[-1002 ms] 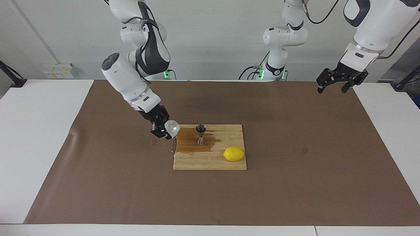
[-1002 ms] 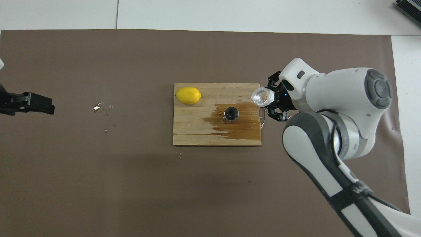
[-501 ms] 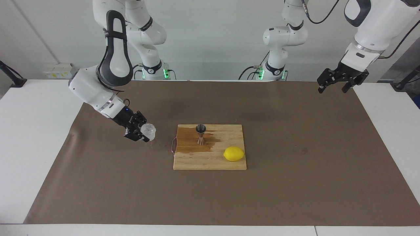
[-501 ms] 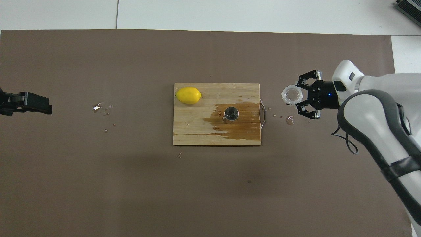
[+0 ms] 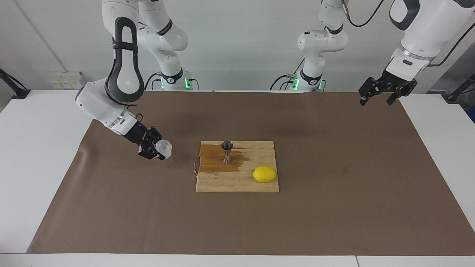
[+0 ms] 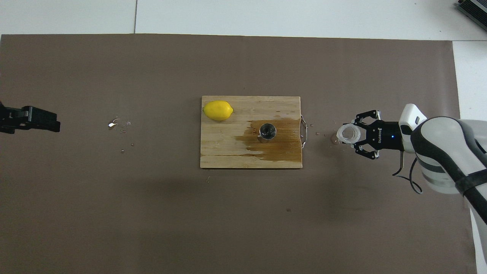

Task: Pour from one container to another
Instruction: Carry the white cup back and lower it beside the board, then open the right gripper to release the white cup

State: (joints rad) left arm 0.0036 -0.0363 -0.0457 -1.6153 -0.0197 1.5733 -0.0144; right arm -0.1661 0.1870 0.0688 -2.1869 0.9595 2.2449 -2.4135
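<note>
A white bench [image 5: 44, 155] under a plain grey wall carries a brown paper sheet [image 5: 334, 207], and in the facing view a pale wooden cutting board [image 5: 237, 181] lies at its middle, darkened by a wet stain around the small shiny steel hourglass-shaped jigger [image 5: 227, 151] that stands upright on it, with a yellow lemon [image 5: 264, 174] on the board farther from the robots. The right gripper [image 5: 156, 149] hangs low over the sheet toward the right arm's end of the bench, well apart from the board, its fingers pinching the small clear textured glass cup [image 5: 164, 148], which looks roughly upright; the jigger lies straight along the bench from the cup, so the right arm is far the nearer one. The left gripper [image 5: 386, 91] waits with fingers spread above the sheet's corner at the left arm's end. In the overhead view the cup [image 6: 347, 134] shows its round mouth, held by the right gripper [image 6: 355, 134] just off the board's metal handle [image 6: 303, 131], level with the jigger [image 6: 268, 131]; droplets [image 6: 118, 123] spot the sheet toward the left gripper [image 6: 30, 118].
</note>
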